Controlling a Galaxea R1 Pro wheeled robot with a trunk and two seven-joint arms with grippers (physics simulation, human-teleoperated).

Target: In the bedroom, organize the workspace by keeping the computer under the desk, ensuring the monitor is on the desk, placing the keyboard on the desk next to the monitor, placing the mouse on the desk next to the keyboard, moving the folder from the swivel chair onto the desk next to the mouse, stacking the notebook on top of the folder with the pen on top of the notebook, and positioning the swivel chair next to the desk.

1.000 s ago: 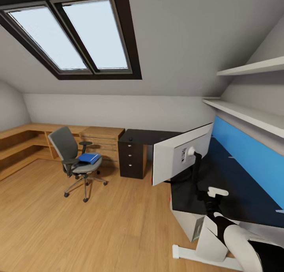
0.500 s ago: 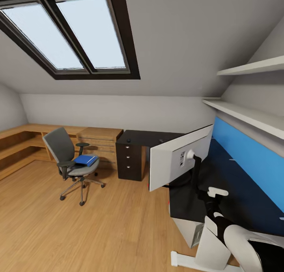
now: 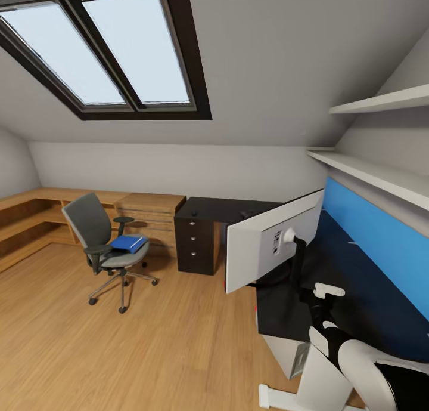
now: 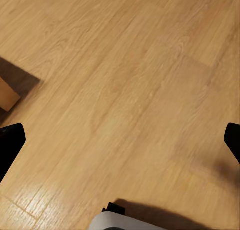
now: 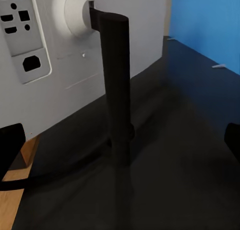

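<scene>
The monitor (image 3: 271,242) shows its white back and stands on the glossy black desk (image 3: 351,280), with its thin black neck (image 5: 116,85) rising from a round base. My right gripper (image 5: 120,140) is open, its fingertips wide apart on either side of that neck and just short of it. In the head view it (image 3: 304,289) sits low behind the screen. The swivel chair (image 3: 95,229) stands apart on the floor at the left, with the blue folder (image 3: 127,243) on its seat. A light grey computer (image 3: 286,346) sits below the desk edge. My left gripper (image 4: 120,140) hangs open over bare floor.
A black three-drawer unit (image 3: 195,244) closes the desk's far end, beside a light wooden chest (image 3: 149,211) and low wooden shelving (image 3: 30,217). A blue wall panel (image 3: 381,232) and white shelves (image 3: 375,175) run along the right. Wide wooden floor (image 3: 149,345) lies between chair and desk.
The whole view has shifted a little, so the chair and drawer unit sit further left in the picture. The monitor and my right arm keep their places.
</scene>
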